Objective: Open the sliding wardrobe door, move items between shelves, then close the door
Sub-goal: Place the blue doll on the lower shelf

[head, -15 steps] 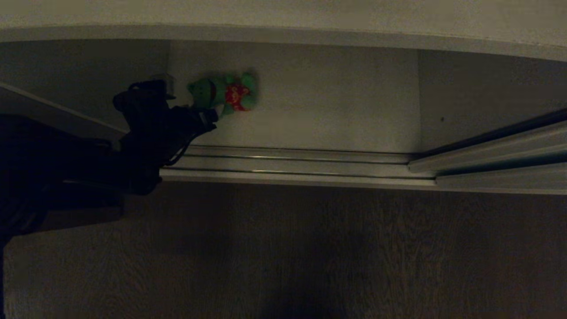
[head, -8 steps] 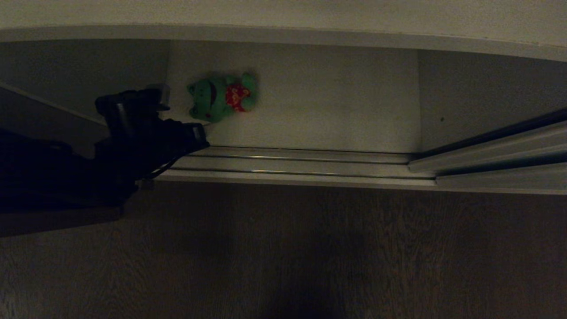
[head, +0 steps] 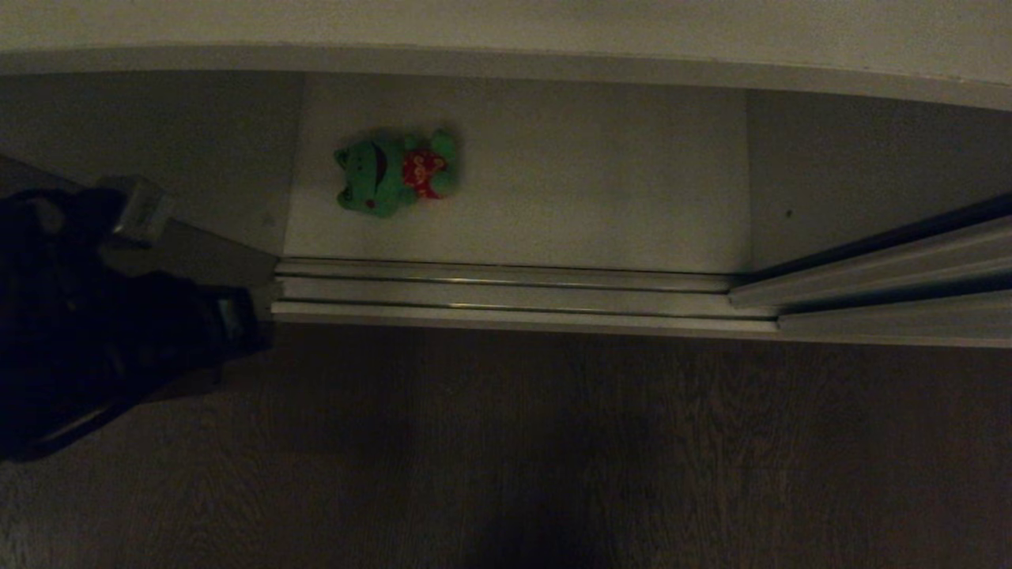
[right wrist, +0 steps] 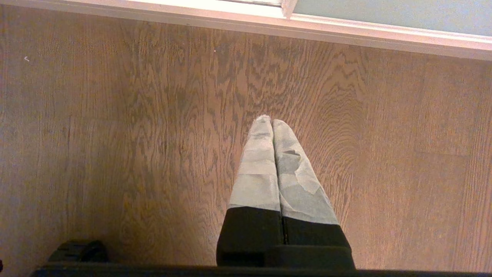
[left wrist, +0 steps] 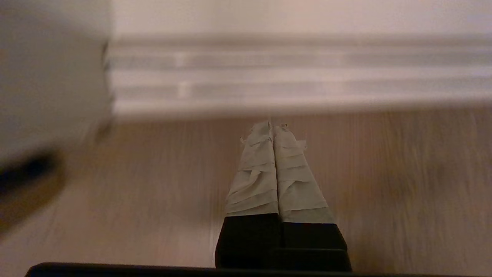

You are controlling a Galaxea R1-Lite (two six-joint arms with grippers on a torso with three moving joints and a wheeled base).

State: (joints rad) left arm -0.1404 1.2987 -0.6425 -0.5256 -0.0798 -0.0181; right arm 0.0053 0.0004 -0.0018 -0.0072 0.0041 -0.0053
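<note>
The wardrobe stands open: its floor track (head: 506, 288) is bare across the middle, and the door (head: 885, 269) sits slid away at the right, only its bottom edge showing in the head view. So the opening step reads as done.

Inside, the lower shelf (head: 593, 182) is a white board lit between darker side bays. The underside of another board (head: 506, 59) crosses the top of the view; whether that is the upper shelf I cannot tell for sure.

1 of the 2 toys, the green toy (head: 395, 172), lies on its back on the lower shelf toward its left end, touching nothing else. I judge its transfer complete. The blue toy is not in sight, so its place cannot be told.

The left gripper (left wrist: 272, 129) hangs over the wood floor (right wrist: 115, 134) in front of the track, well apart from the toy, its taped fingers pressed together on nothing. The right gripper (right wrist: 269, 121) is parked above the floor, fingers likewise together and empty.

Left to do, as I read it: possibly the blue toy, then sliding the door closed.
</note>
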